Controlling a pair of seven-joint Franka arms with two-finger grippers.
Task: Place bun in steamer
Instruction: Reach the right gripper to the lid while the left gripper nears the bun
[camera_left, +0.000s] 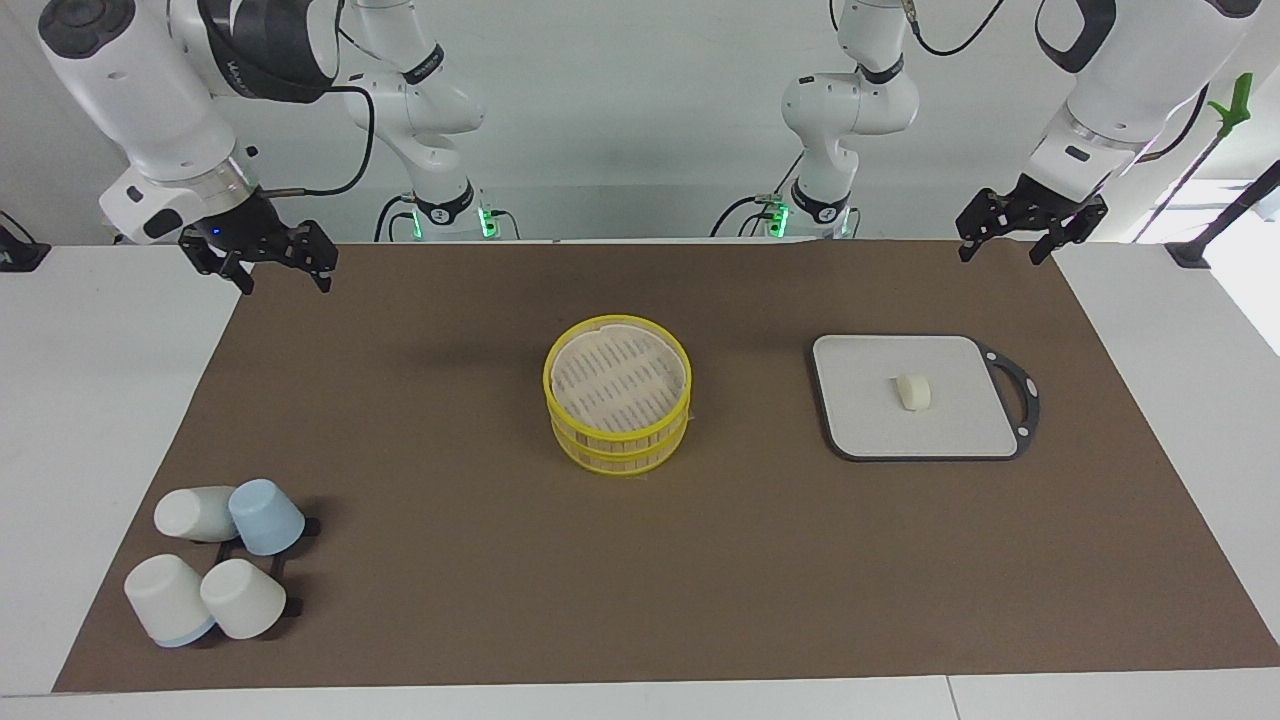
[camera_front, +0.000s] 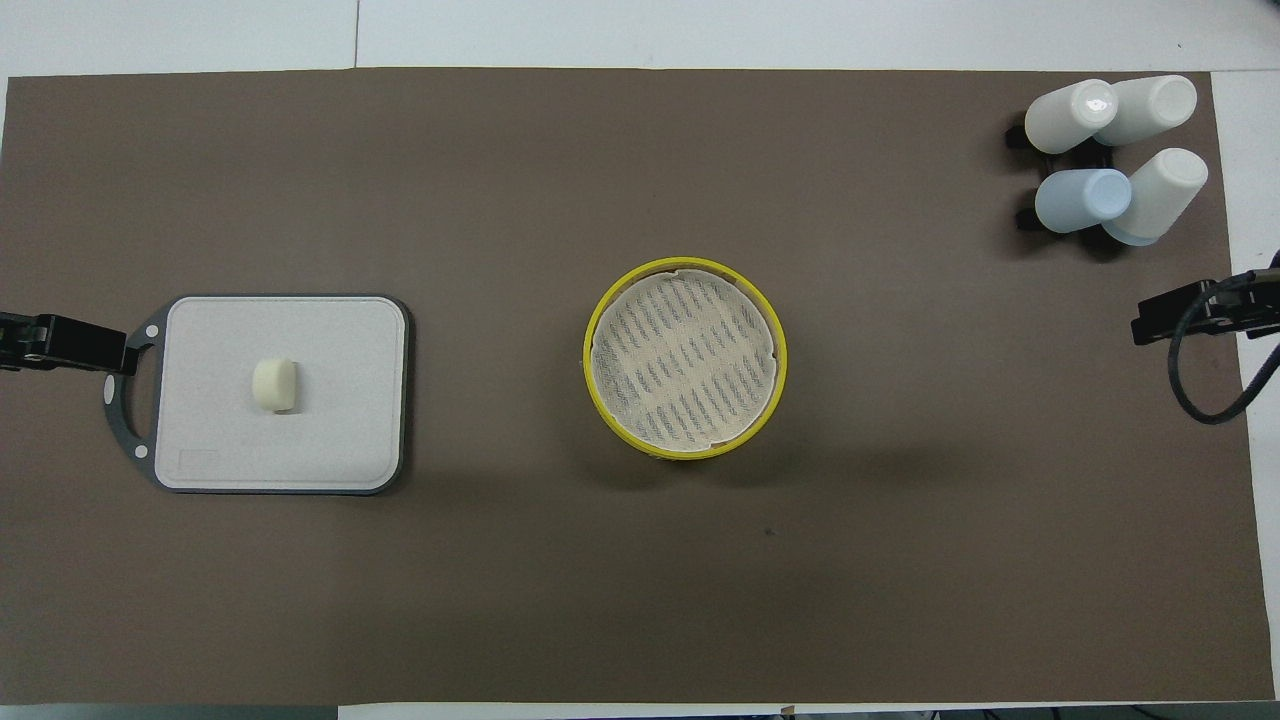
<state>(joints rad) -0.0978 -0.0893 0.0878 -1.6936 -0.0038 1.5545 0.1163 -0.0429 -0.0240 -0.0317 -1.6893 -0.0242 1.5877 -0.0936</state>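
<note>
Brown matte mat (camera_left: 640, 560): smooth oblong bun (camera_left: 912, 391) on flat grey board (camera_left: 870, 420); slatted yellow-rimmed steamer (camera_left: 617, 440); both pincers released

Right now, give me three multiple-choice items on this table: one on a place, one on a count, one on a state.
1. Where does the bun lie?
A. in the steamer
B. on the grey board
C. among the cups

2. How many cups stand at the right arm's end of the table?
A. two
B. four
C. six

3. How is the steamer?
A. open and empty
B. shut under its lid
C. tipped on its side

Answers:
1 B: the bun rests mid-board.
2 B: three pale cups and one blue one.
3 B: its slatted lid is on, level with the rim.
</note>
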